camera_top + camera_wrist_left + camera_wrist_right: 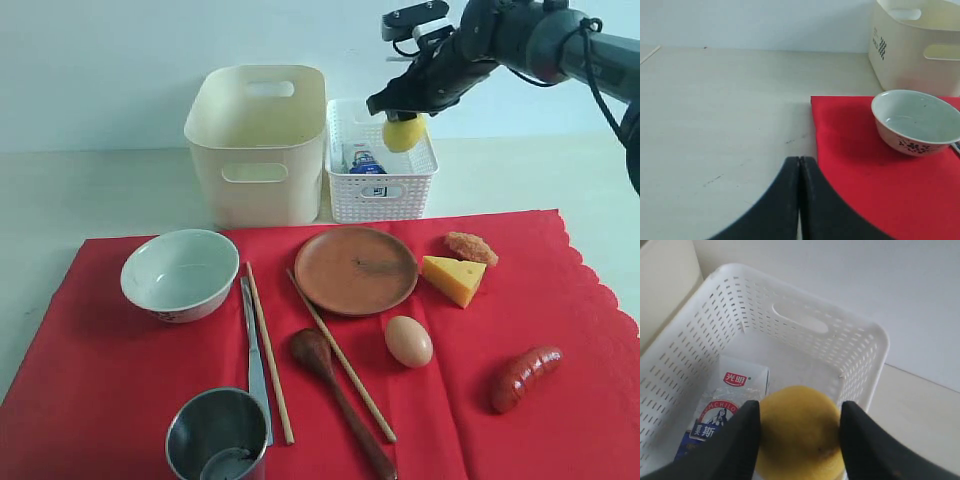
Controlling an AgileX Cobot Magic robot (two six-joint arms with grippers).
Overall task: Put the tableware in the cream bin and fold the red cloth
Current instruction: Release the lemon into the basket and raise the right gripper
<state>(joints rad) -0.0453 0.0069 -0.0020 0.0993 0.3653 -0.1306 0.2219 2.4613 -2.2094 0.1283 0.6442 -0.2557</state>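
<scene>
My right gripper [402,112] hangs over the white lattice basket [382,190], shut on a yellow lemon [800,432]. The cream bin [257,140] stands left of the basket, behind the red cloth [110,380]. On the cloth lie the white bowl [180,272], brown plate [356,270], knife [254,355], two chopsticks [269,350], dark wooden spoon [335,395] and steel cup [218,435]. My left gripper [800,161] is shut on nothing, above the bare table beside the cloth's corner [850,130], with the bowl [916,121] and bin [915,45] beyond it. It is out of the exterior view.
A milk carton [722,410] lies inside the basket under the lemon. An egg [408,341], cheese wedge [453,278], sausage [525,376] and a brown fried piece [470,247] sit on the right half of the cloth. Pale table surrounds the cloth.
</scene>
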